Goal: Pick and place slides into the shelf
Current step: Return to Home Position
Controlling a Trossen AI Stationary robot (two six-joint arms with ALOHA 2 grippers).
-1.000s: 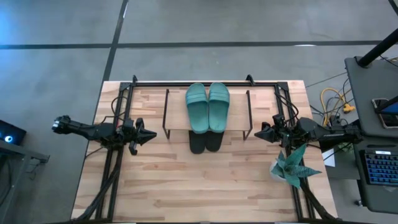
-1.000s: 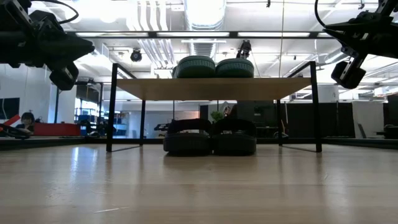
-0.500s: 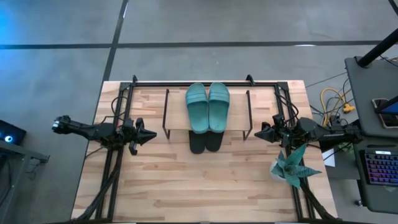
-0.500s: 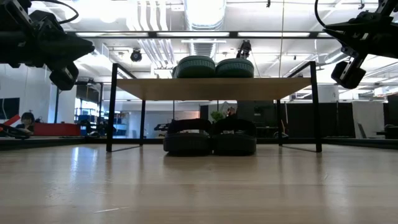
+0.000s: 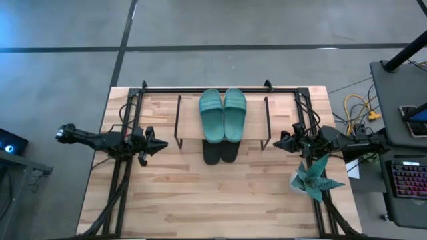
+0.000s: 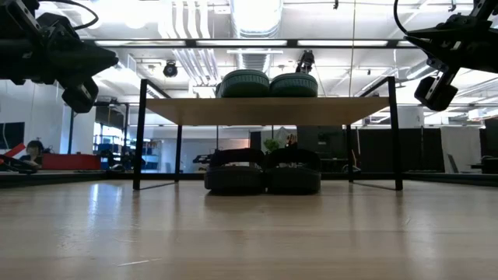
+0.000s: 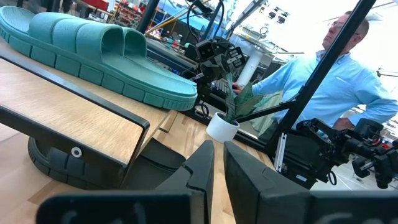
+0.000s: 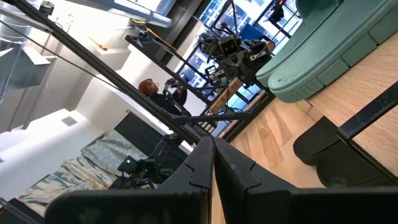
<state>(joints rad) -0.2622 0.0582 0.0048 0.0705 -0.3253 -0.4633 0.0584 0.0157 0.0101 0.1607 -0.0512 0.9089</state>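
Tabletop (image 5: 200, 193) carries the shelf (image 5: 257, 123) at upper centre, teal slides (image 5: 223, 113) on top, black slides (image 5: 220, 153) beneath; both jaws, closed and empty at mid-left and mid-right, should retreat without clipping its posts.

Ceiling lights (image 6: 255, 12) glare in low view w/ shelf (image 6: 264, 110) backlit; high view evenly lit.

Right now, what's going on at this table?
Nothing is being handled. The left gripper and right gripper hang in the air on either side of the shelf, fingers closed and empty. Two teal slides lie side by side on top of it, and two black slides sit side by side underneath. All four slides look put away.
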